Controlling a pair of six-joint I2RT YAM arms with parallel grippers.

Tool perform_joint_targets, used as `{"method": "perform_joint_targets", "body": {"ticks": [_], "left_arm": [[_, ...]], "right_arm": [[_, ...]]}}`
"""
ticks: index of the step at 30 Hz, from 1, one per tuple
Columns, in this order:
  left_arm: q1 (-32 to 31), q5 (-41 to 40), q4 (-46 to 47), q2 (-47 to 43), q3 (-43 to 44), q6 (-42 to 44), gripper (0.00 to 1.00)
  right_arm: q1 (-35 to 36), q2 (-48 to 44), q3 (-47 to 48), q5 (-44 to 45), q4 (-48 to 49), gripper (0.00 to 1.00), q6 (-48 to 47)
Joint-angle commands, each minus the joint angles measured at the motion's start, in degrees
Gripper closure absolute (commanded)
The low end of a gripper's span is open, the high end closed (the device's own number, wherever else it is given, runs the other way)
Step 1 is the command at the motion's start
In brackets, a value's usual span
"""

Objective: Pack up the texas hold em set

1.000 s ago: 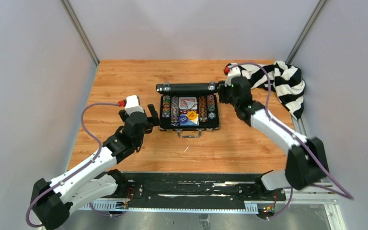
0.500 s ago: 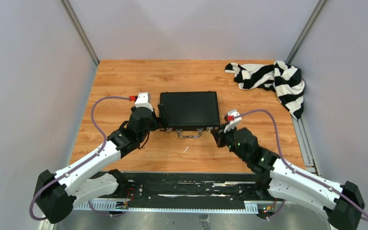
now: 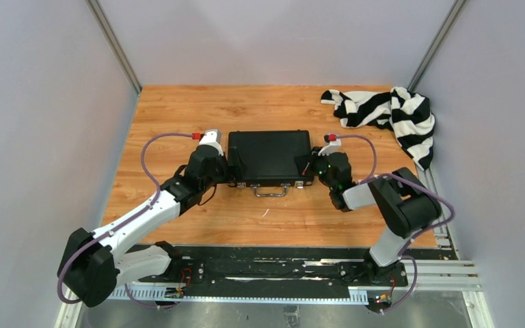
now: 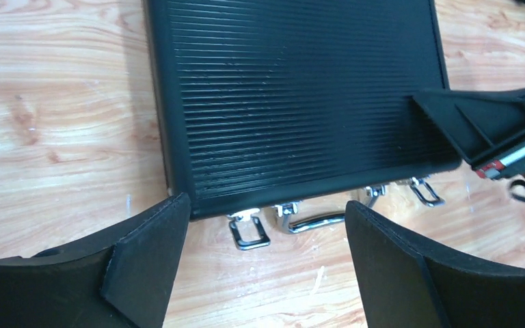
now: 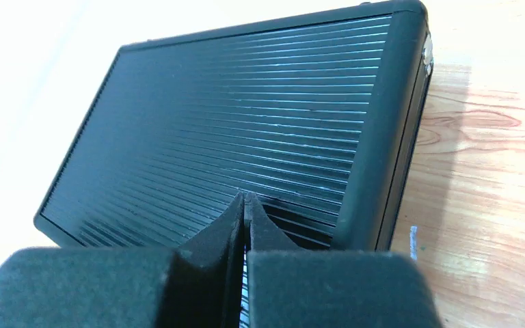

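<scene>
The texas hold em set is a black ribbed briefcase lying shut on the wooden table, so its chips, cards and dice are hidden. Its metal handle and two latches hang loose along the near edge. My left gripper is open at the case's front left corner. In the left wrist view its gripper frames the left latch and the handle, holding nothing. My right gripper is shut and empty. In the right wrist view its tips rest on the lid near the front right corner.
A black-and-white striped cloth lies bunched at the table's back right corner. Grey walls close in the table on three sides. The right gripper's black finger shows over the lid's right edge in the left wrist view.
A second ago the case stood open with chips showing and the right gripper at the lid's far right end. Now the lid is down, the right gripper is shut on top, the left gripper nearer.
</scene>
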Motion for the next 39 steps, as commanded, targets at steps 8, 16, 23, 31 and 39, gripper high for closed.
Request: {"method": "perform_joint_targets", "body": {"ticks": [8,16,23,31,39], "left_arm": [[2.23,24.23,15.90,10.05,-2.70,-4.83,0.58],[3.45,23.25,18.44,15.27,-9.67,-7.02,1.00],[4.25,19.77,25.13,36.09,-14.58,-13.59,1.00],[3.83,17.22,27.73,24.81,-17.99,-13.64,1.00],[3.19,15.98,7.44,-4.82,-12.64,-9.74,0.77]], "right_arm": [[-1.06,17.02,-9.95,-6.55,22.80,0.99,10.34],[-1.10,18.69,-9.98,-7.51,23.28,0.99,10.48],[-1.41,18.70,-10.47,-8.02,24.48,0.99,10.62],[-1.34,14.65,-12.41,-10.35,25.62,0.99,10.08],[1.31,-6.03,-12.85,-11.70,11.30,0.99,7.53]]}}
